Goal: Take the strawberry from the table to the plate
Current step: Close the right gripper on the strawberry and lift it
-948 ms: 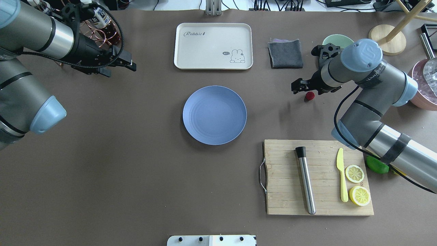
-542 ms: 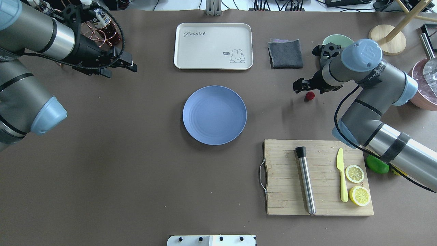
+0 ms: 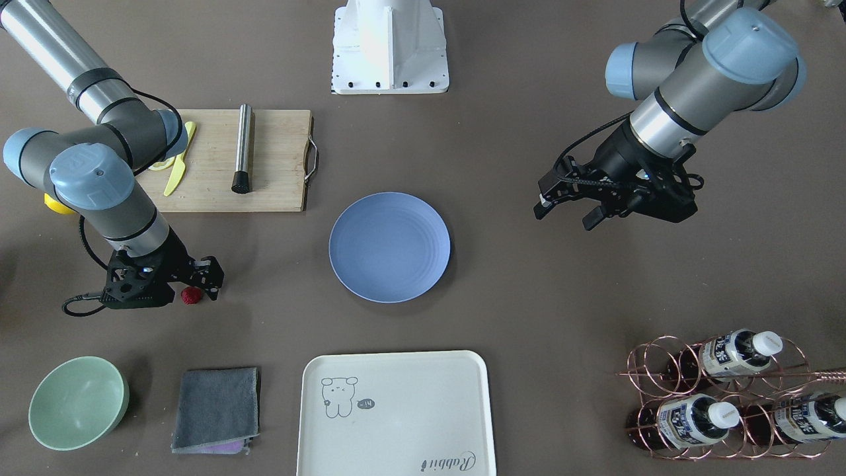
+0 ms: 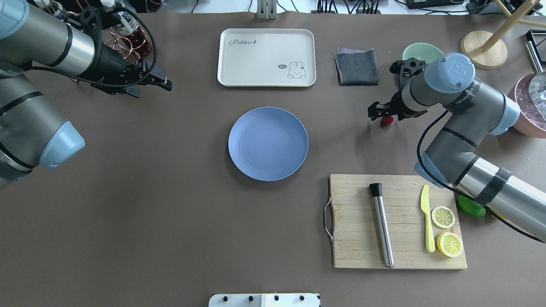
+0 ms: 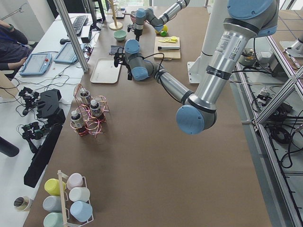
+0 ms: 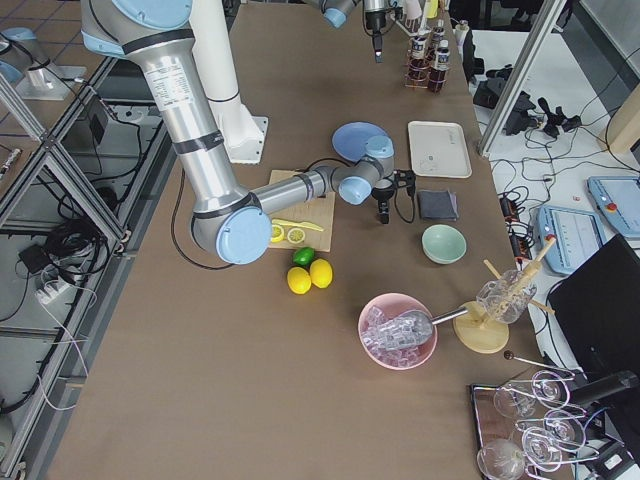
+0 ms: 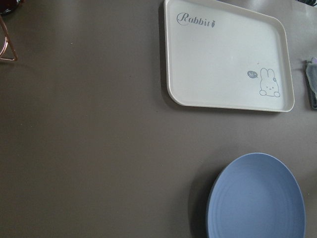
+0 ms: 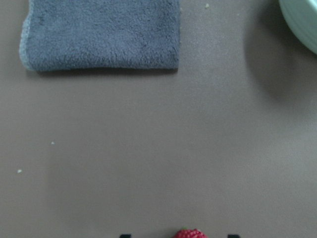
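The strawberry is a small dark-red fruit lying on the table, to the right of the light-blue plate. My right gripper hangs low right over it, open. In the right wrist view the strawberry sits at the bottom edge between the two dark fingertips, which do not touch it. From the front, the strawberry shows just below the right gripper. My left gripper is open and holds nothing, far left of the plate.
A grey cloth and a mint bowl lie just beyond the strawberry. The white tray is behind the plate. A cutting board with a muddler, a knife and lemon slices lies near right. A bottle rack stands by the left arm.
My right gripper has moved nearer and lower, so it now stands over the strawberry and partly covers it from above. The left arm has shifted only slightly.
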